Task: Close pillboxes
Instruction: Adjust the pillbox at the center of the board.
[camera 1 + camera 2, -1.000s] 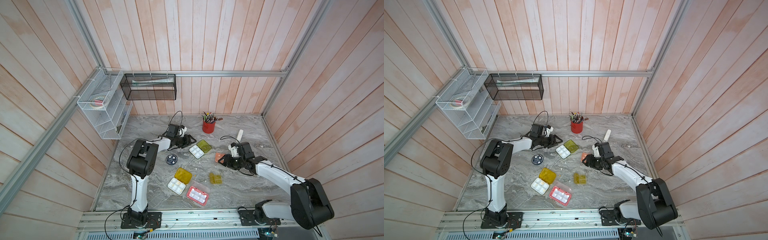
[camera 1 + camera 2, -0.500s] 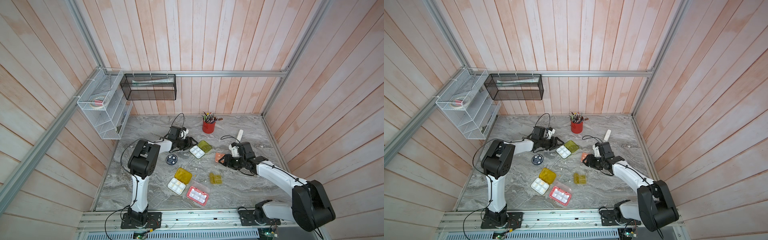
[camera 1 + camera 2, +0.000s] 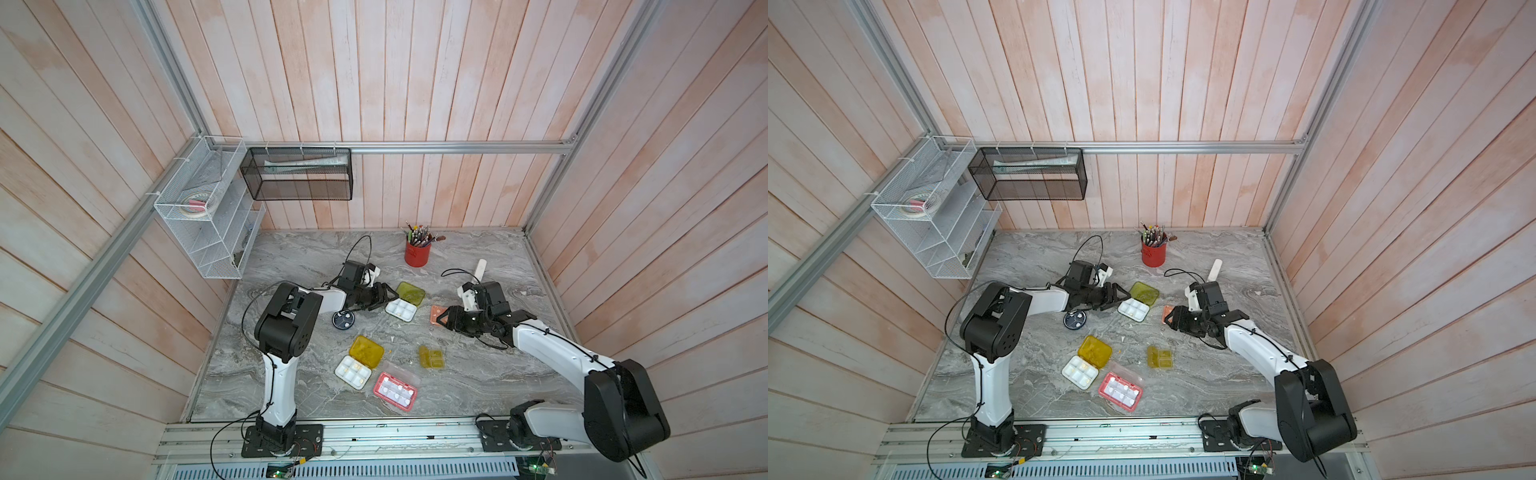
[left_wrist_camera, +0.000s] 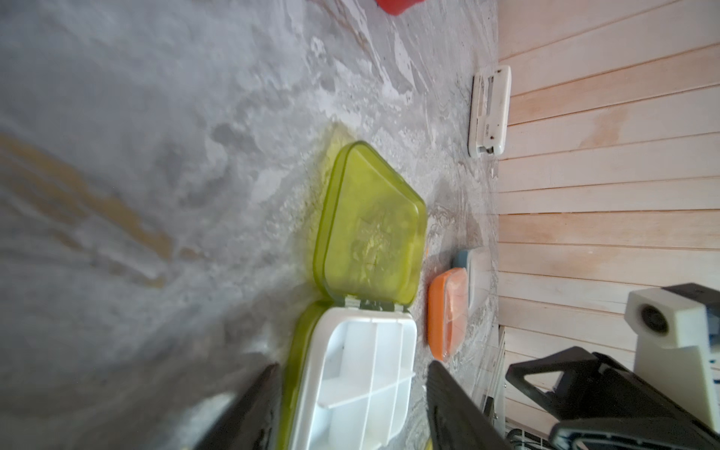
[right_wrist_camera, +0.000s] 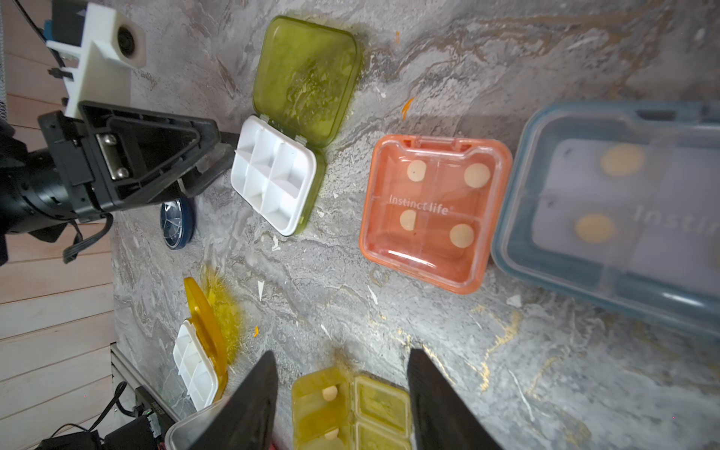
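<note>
Our left gripper (image 4: 350, 366), open, straddles the white tray (image 4: 362, 374) of the lime-olive pillbox (image 3: 405, 301), its lid (image 4: 370, 222) lying flat at the tray's 1 o'clock. We judge it is lining up to fold that lid. Our right gripper (image 5: 341, 358) hangs open and empty, with the small olive pillbox (image 3: 432, 358) at its 7 o'clock in a top view.

The tabletop (image 5: 428, 58) is a smooth, grey, stone-patterned surface with a faint sheen and pale flecks. On it the lime-olive pillbox (image 5: 304, 78) has a glossy, see-through plastic lid, cloudy with scuffs, and a matt, opaque white plastic tray. Just beside the lime-olive pillbox, the orange pillbox (image 5: 432, 210) is smooth plastic under a clear, shiny lid; farther from the lime-olive pillbox, the light blue pillbox (image 5: 623, 210) has a clear lid too blurred to judge, and the small olive pillbox (image 5: 382, 401) is translucent yellowish plastic. The walls (image 3: 374, 83) are matt, pale-washed wood planks, framed by dull brushed-metal rails (image 3: 457, 146).
</note>
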`<state>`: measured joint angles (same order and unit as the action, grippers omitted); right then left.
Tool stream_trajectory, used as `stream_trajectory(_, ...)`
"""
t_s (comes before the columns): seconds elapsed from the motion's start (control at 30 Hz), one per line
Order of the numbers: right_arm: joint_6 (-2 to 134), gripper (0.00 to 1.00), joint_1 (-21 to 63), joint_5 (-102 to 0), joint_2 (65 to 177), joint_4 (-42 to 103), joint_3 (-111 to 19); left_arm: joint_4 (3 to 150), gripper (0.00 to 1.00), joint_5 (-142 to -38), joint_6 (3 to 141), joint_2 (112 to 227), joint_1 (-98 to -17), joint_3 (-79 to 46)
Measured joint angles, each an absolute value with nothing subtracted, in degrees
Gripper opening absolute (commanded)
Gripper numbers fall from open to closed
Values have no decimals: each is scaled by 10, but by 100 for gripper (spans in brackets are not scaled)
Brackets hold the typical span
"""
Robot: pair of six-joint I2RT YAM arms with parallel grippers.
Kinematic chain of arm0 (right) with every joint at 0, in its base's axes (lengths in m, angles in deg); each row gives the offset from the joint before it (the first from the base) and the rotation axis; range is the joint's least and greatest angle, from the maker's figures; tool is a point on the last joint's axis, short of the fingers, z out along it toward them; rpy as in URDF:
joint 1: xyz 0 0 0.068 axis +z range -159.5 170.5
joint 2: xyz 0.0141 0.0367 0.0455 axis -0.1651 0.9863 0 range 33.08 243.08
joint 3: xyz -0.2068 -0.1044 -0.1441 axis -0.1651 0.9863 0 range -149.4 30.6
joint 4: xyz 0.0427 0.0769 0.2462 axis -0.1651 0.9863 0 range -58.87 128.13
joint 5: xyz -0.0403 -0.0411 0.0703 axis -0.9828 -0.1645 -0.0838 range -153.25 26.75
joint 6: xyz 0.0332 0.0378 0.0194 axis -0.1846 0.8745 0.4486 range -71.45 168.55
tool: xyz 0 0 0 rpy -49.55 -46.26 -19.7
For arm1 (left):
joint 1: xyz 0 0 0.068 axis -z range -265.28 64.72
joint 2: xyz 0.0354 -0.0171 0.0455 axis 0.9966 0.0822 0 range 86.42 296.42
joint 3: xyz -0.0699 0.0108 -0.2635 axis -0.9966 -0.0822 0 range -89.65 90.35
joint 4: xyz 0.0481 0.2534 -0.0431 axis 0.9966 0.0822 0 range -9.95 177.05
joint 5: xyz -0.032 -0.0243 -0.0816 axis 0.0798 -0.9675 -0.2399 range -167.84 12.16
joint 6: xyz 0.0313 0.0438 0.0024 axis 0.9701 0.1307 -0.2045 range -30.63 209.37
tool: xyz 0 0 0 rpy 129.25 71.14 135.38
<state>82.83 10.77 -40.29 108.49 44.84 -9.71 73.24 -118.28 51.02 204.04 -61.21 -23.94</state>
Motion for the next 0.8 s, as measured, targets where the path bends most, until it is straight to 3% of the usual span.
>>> stream_trajectory(0.43, 820, 56, 108, -382, 1176, 434, -188, 704, 62, -1179, 478, 1977, -579, -312)
stream_trajectory(0.8, 854, 56, 139, -344, 1182, 387, -162, 751, 62, -1178, 500, 1991, -620, -210)
